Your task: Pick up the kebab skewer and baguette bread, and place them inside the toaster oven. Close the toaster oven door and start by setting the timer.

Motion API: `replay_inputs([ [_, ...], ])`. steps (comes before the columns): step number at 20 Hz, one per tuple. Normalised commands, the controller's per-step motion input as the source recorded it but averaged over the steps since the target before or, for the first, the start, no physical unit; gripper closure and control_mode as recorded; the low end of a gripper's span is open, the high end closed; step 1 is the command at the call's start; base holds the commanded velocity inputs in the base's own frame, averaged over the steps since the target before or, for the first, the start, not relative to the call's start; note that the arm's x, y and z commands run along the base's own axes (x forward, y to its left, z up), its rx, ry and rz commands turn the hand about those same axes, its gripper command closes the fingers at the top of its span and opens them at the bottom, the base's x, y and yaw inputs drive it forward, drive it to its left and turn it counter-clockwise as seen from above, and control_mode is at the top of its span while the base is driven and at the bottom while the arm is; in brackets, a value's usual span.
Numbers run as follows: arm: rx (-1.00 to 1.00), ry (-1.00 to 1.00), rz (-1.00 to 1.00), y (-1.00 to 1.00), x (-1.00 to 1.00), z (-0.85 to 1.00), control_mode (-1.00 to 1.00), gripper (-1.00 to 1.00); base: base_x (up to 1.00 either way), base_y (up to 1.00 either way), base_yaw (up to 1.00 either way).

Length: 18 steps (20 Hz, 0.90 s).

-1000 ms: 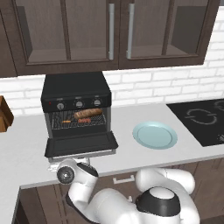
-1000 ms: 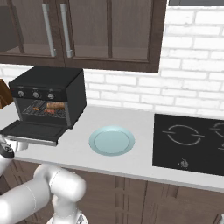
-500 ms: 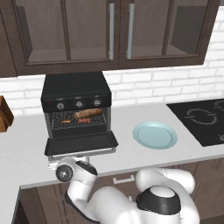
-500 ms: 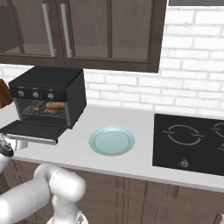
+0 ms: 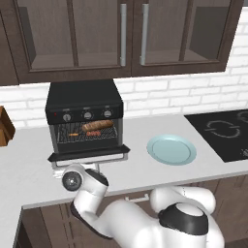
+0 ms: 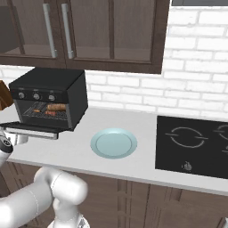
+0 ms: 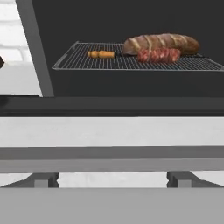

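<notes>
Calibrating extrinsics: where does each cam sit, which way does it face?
Left base view: behind-left of arm, facing the black boxy toaster oven; white arm lower right.
Right base view: behind-right; arm lower left.
Hand view: low before the open black oven door, facing reddish-brown baguette bread and kebab skewer on the rack.
Both base views share oven and round pale-blue plate.
</notes>
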Motion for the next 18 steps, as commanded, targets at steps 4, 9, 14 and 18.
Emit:
replay_inputs([
  [4,0.0,-0.03,0.0,0.0,0.12,0.49,-1.0,-1.0,0.0,0.0,0.0],
  [9,0.0,-0.03,0.0,0.0,0.09,0.41,-1.0,-1.0,0.0,0.0,0.0],
  [14,0.0,-0.08,0.0,0.0,0.13,0.34,-1.0,-1.0,0.0,0.0,0.0],
  [18,0.0,-0.09,0.0,0.0,0.17,0.29,-1.0,-1.0,0.0,0.0,0.0],
])
